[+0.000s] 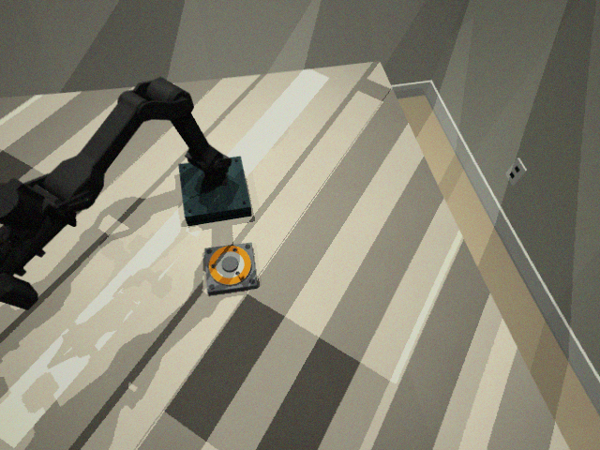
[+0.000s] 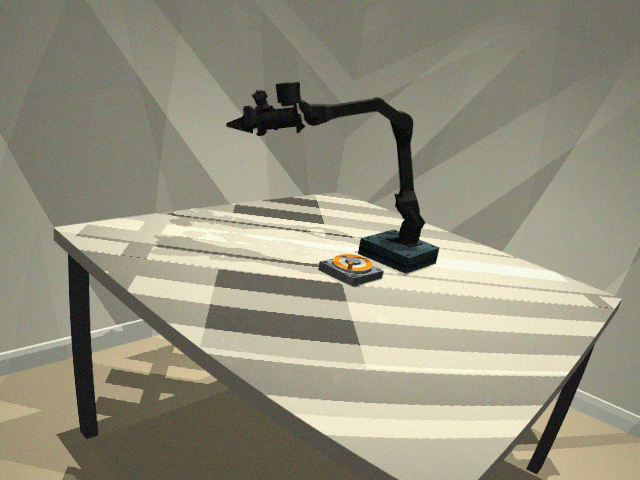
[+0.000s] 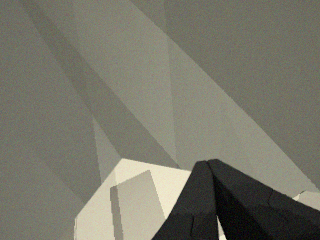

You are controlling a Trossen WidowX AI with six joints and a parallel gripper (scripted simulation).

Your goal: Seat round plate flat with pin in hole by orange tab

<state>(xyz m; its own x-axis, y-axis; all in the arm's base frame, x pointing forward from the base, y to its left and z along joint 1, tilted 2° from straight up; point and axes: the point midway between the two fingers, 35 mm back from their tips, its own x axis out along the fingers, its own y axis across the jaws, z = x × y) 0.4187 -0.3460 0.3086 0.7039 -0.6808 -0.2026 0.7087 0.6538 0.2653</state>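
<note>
A square, dark grey base [image 1: 209, 287] [image 2: 353, 281] with four corner bolts rests on the table [image 1: 300, 353] [image 2: 439, 330], just beside the arm's teal block [image 1: 217, 217] [image 2: 398, 258]. On the base sits one round plate [image 1: 247, 265] [image 2: 338, 265], a flat orange ring around a pale inner band, with the single round grey post [image 1: 230, 263] [image 2: 353, 260] at its centre. One orange tab [image 2: 349, 266] shows on the plate; whether the pin lies in the hole beside it cannot be told. The one arm [image 1: 113, 133] [image 2: 404, 155], matt black and jointed, reaches out well above the table. Its gripper [image 2: 227, 124] [image 3: 207, 170] has two tapered black fingers, closed tip to tip on nothing, well apart from the plate. Light and dark bands cross the tabletop; two black table legs [image 2: 82, 351] [image 2: 560, 413] show. The wall [image 1: 542, 121] [image 2: 206, 103] carries one pale outlet [image 1: 517, 171]. Nothing stands over the plate.
</note>
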